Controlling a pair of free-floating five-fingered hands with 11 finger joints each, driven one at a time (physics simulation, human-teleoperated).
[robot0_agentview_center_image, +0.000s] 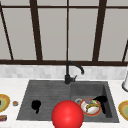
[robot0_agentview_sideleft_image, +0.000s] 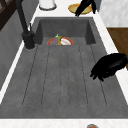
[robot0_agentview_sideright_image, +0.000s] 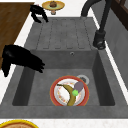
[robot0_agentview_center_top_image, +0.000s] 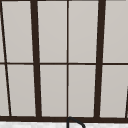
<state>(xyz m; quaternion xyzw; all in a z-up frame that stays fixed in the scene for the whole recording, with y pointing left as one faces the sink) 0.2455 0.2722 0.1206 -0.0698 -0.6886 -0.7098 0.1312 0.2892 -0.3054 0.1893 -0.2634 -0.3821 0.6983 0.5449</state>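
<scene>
While right hand (robot0_agentview_sideright_image: 20, 60) hovers, plate (robot0_agentview_sideright_image: 69, 91) just below its fingers (robot0_agentview_sideright_image: 40, 67).

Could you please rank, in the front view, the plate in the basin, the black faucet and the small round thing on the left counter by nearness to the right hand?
From the right hand:
1. Plate, just beside it in the basin.
2. Faucet, behind the sink's middle.
3. Small round thing, far left counter.
</scene>
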